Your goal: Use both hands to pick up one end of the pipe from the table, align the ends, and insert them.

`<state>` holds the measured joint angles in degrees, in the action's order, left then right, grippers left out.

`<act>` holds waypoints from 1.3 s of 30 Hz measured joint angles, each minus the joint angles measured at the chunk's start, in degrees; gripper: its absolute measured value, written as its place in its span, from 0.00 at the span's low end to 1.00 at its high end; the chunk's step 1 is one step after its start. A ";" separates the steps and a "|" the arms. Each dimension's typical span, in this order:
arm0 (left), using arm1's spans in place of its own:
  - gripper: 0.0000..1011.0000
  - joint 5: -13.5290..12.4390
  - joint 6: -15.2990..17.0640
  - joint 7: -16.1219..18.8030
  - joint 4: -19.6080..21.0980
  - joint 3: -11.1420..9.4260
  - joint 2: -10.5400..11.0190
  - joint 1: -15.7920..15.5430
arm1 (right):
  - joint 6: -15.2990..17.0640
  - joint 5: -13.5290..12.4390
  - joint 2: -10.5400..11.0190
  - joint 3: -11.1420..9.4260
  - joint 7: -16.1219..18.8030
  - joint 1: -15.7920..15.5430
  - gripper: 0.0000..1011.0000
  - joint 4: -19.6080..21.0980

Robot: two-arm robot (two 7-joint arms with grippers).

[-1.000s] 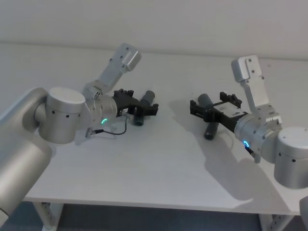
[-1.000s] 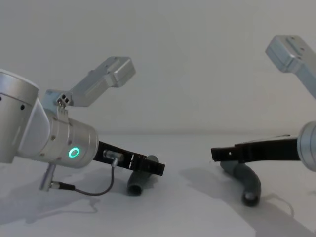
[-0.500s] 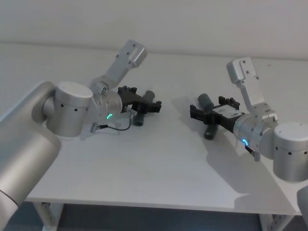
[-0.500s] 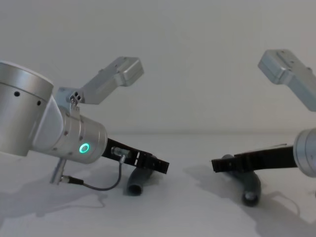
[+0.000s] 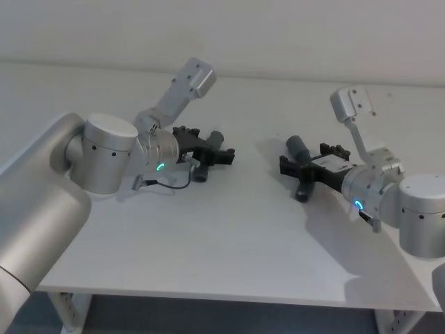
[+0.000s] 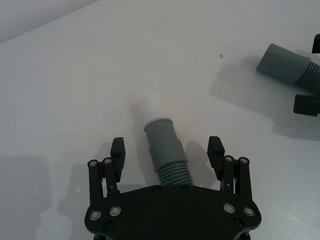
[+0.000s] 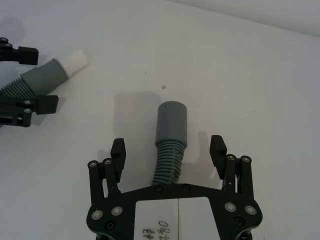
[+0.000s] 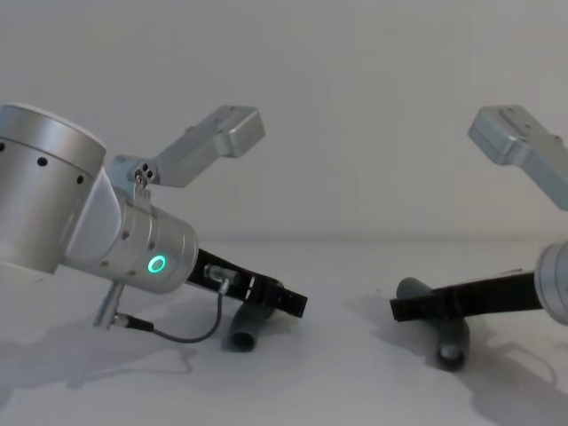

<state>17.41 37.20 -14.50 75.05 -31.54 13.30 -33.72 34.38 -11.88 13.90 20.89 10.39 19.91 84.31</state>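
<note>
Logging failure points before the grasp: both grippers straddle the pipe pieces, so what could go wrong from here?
1. The left gripper and right gripper are open around round pieces loose on the table; an off-centre close could roll or turn them.
2. The right piece bends sideways between the jaws, so its open end may come up off-axis from the white tip of the left piece.

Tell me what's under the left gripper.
A grey pipe piece lies on the table between the left gripper's open fingers; the gripper body covers its rear end.
</note>
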 joint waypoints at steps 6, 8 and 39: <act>0.99 -0.27 1.05 -0.56 0.17 -0.13 0.11 -0.16 | 0.02 0.04 0.10 -0.29 0.50 0.04 0.99 -0.31; 0.99 -0.34 1.32 -0.71 0.26 -0.17 0.16 -0.20 | -0.03 0.04 0.12 -0.49 0.79 0.04 0.99 -0.40; 0.99 -0.74 2.46 -1.39 0.64 -0.30 0.45 -0.37 | -0.48 -0.01 0.21 -1.16 1.66 -0.17 0.34 -0.68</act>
<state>16.67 39.67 -15.89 75.69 -31.84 13.76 -34.09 33.90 -11.89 14.11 19.73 12.05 19.73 83.63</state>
